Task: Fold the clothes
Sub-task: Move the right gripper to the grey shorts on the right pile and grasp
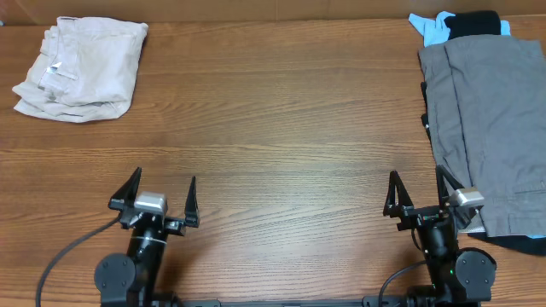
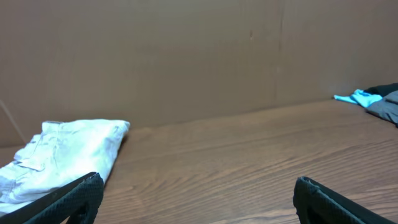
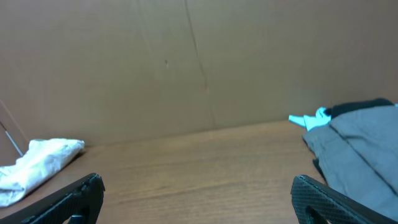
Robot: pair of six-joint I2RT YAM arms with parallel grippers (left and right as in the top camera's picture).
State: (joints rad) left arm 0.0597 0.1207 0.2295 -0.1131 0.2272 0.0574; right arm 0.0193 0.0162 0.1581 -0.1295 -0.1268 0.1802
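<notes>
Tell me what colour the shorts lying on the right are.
The shorts are medium grey; clearest overhead.

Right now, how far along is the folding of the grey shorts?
Done: nothing that shows; the grey shorts lie loose over a black garment at the right edge of the table. In hand: nothing; the left claw and right claw are open and empty. Left: pick up the shorts and make every fold.

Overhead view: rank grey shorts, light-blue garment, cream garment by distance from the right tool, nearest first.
From the right tool:
1. Grey shorts, right beside it on its right.
2. Light-blue garment, far right corner, behind the shorts.
3. Cream garment, far left corner.
</notes>
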